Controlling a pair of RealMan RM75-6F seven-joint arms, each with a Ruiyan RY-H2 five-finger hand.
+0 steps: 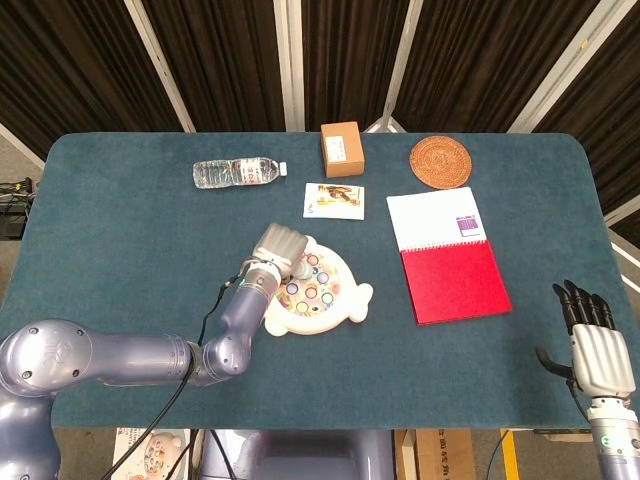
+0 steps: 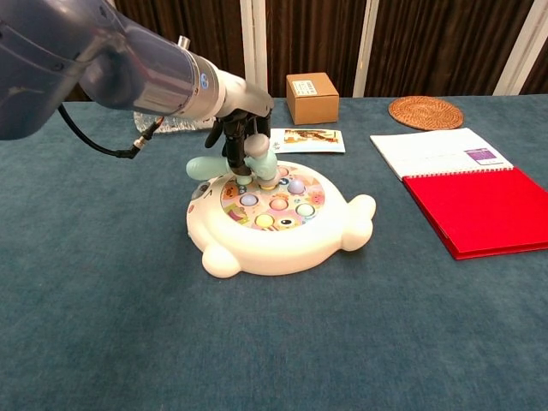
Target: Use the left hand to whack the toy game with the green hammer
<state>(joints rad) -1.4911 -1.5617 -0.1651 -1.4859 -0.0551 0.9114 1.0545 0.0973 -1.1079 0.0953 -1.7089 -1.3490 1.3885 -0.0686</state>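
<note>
The white toy game point(image 1: 338, 309) point(image 2: 336, 235) with coloured pegs sits mid-table. My left hand point(image 1: 279, 245) point(image 2: 233, 128) holds the pale green hammer point(image 2: 257, 163) by its handle at the toy's back-left edge. In the chest view the hammer's head is down on the pegs at the toy's far left side. In the head view the hammer point(image 1: 298, 266) shows just past my hand. My right hand point(image 1: 594, 342) hovers over the table's front right corner, fingers straight, holding nothing.
A water bottle point(image 1: 235, 173) lies at the back left. A brown box point(image 1: 341, 149), a card point(image 1: 335, 201) and a round woven coaster point(image 1: 439, 161) are at the back. A white and red notebook point(image 1: 448, 254) lies right of the toy.
</note>
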